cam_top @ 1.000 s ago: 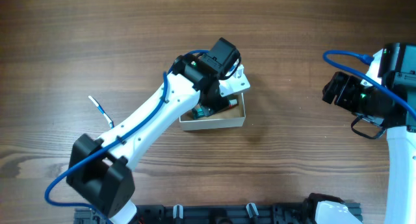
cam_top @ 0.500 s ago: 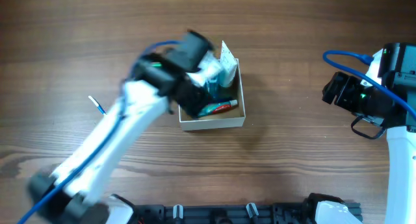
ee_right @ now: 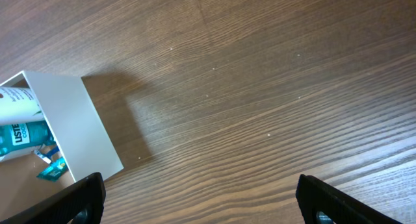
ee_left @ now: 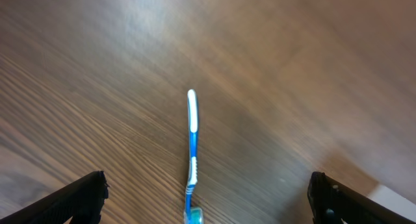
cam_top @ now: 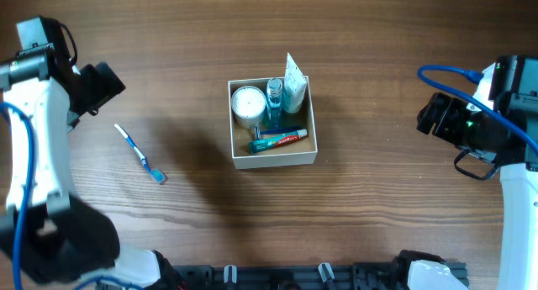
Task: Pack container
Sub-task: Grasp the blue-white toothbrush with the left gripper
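Observation:
The container [cam_top: 277, 160], a shallow white-walled square box, sits mid-table. It holds a round white jar [cam_top: 247, 105], a blue bottle [cam_top: 275, 99], a white tube [cam_top: 293, 81] and a toothpaste tube [cam_top: 282, 140]. A blue-and-white toothbrush [cam_top: 139, 153] lies on the wood to its left. My left gripper [cam_top: 105, 80] hovers open at the far left. In the left wrist view, the left gripper [ee_left: 209, 197] has the toothbrush [ee_left: 191, 146] on the table below its wide gap, untouched. My right gripper [cam_top: 430, 113] is open and empty at the far right. The right gripper [ee_right: 203, 201] looks at the container's outer wall [ee_right: 84, 126].
Bare wooden tabletop [cam_top: 378, 214] surrounds the box. The right arm's blue cable [cam_top: 445, 70] loops over its wrist. A dark rail [cam_top: 277, 277] runs along the front edge of the table.
The left arm has swung from over the container out to the far left, above the toothbrush, and its gripper has opened. The right arm has not moved.

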You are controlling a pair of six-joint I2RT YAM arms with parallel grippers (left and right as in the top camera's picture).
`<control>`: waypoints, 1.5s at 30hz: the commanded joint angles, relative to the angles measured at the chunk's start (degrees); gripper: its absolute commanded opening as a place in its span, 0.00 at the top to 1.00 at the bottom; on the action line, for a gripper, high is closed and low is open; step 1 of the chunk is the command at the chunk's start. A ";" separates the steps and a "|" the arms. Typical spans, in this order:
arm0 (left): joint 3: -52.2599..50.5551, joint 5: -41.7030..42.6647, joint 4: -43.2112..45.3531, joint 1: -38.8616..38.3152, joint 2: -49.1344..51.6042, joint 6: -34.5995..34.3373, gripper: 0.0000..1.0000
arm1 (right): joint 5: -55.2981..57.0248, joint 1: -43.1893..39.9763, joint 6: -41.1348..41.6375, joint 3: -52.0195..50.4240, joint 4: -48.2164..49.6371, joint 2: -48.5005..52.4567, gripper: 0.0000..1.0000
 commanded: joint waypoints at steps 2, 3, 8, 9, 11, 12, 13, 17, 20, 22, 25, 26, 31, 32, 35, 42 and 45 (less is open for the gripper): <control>-0.35 3.02 -0.28 0.63 10.21 -1.81 0.00 | -0.92 -0.17 -1.16 -0.35 0.15 -0.68 0.05; -0.76 4.20 -0.09 0.52 12.11 -1.81 0.00 | -0.92 -0.17 -1.18 -0.35 0.15 -0.68 0.05; -8.55 7.45 5.33 0.52 15.10 -1.88 0.00 | -0.92 -0.17 -1.22 -0.35 0.07 -0.68 0.05; -9.94 7.45 6.05 0.52 15.08 -1.88 0.00 | -0.92 -0.17 -1.22 -0.35 0.09 -0.68 0.05; -12.76 7.45 7.63 0.52 15.08 -1.88 0.00 | -0.92 -0.17 -1.18 -0.35 0.13 -0.68 0.05; -13.77 7.45 8.07 0.46 15.08 -1.88 0.00 | -0.92 -0.17 -1.20 -0.35 0.15 -0.68 0.05; -14.84 7.43 8.66 0.39 15.08 -1.88 0.00 | -0.92 -0.17 -1.20 -0.35 0.13 -0.68 0.05; -20.70 7.43 13.99 0.39 15.08 -1.88 0.00 | -0.92 -0.17 -1.22 -0.35 0.13 -0.68 0.05; -21.92 7.45 15.08 0.39 15.08 -1.86 0.00 | -0.92 -0.17 -1.25 -0.35 0.07 -0.68 0.05; -21.92 7.67 15.74 0.39 15.08 -1.88 0.00 | -0.92 -0.17 -1.22 -0.35 0.11 -0.68 0.05; -21.92 7.89 15.91 0.39 15.08 -1.86 0.02 | -0.92 -0.17 -1.22 -0.35 0.11 -0.68 0.05; -21.92 7.89 15.87 0.39 15.08 -1.88 0.07 | -0.92 -0.17 -1.22 -0.35 0.11 -0.68 0.05; -21.92 8.96 15.21 0.37 15.08 -1.86 0.64 | -0.92 -0.17 -1.29 -0.35 0.11 -0.68 0.05; -21.92 9.16 15.13 0.39 15.08 -1.88 0.71 | -0.92 -0.17 -1.29 -0.35 0.09 -0.68 0.05; -21.92 9.16 14.58 0.37 15.08 -1.86 0.83 | -0.92 -0.17 -1.29 -0.35 0.11 -0.68 0.05; -21.33 9.57 13.88 0.37 14.82 -1.88 0.96 | -0.92 -0.17 -1.27 -0.35 0.20 -0.68 0.05; -17.99 12.17 11.91 0.37 12.90 -1.88 0.96 | -0.92 -0.17 -1.29 -0.35 0.17 -0.68 0.05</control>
